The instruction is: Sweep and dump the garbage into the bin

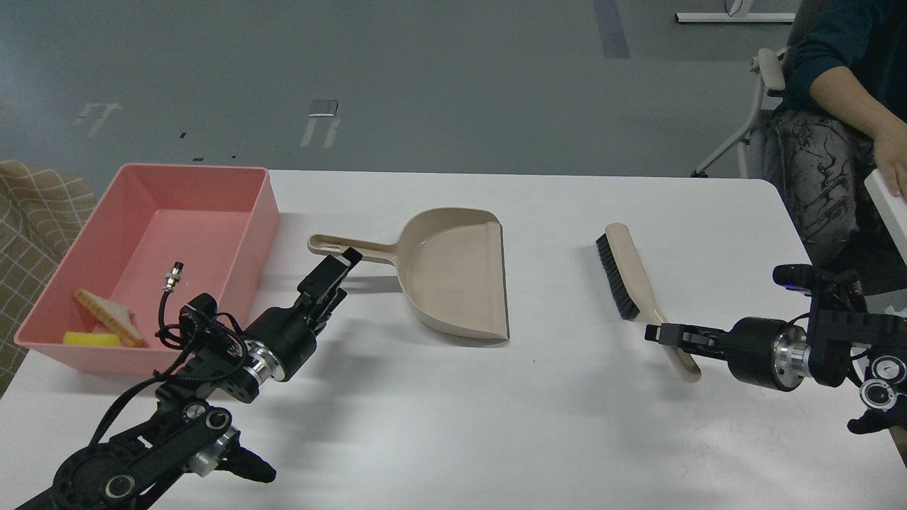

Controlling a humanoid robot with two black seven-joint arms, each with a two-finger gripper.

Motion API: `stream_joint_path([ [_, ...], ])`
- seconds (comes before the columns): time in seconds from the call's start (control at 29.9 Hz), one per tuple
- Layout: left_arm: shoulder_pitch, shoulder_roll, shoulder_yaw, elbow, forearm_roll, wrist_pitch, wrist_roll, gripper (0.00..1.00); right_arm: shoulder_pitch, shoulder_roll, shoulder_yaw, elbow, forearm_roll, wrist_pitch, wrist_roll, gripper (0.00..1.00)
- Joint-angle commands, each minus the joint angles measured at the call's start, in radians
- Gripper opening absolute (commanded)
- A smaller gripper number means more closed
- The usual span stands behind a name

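Note:
The pink bin (263, 212) stands at the table's left. Inside it, at the near end, lie the bread-like slice (106, 315) and the yellow sponge (91, 339). The beige dustpan (453, 276) lies flat in the middle of the table, its handle (340, 246) pointing left. My left gripper (343, 273) is open and empty, just below and in front of that handle, apart from it. My right gripper (659, 333) is opening at the handle of the beige brush (627, 265). The brush's black bristles face left and its head rests near the table.
The white table (453, 425) extends to the front and right. A seated person (829, 85) and a chair are at the far right, beside another white table edge (886, 205). A checked cloth (35, 212) lies left of the bin.

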Motion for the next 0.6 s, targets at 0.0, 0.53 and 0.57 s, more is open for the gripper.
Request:
stream_joint_path([
  [0.0,0.018,0.019,-0.004,-0.033,0.000,-0.025,-0.002,0.98,-0.002,-0.009,0.003,0.001,0.000,-0.010,0.000,0.93],
  [0.53,0.260,0.159,-0.679,-0.248,-0.259,-0.634,0.019,0.98,-0.050,-0.190,0.517,-0.056,0.396,0.007,0.014,1.00],
  [0.57,0.236,0.159,-0.731,-0.223,-0.322,-0.656,0.033,0.98,-0.042,-0.184,0.569,-0.098,0.407,0.002,0.014,1.00],
])
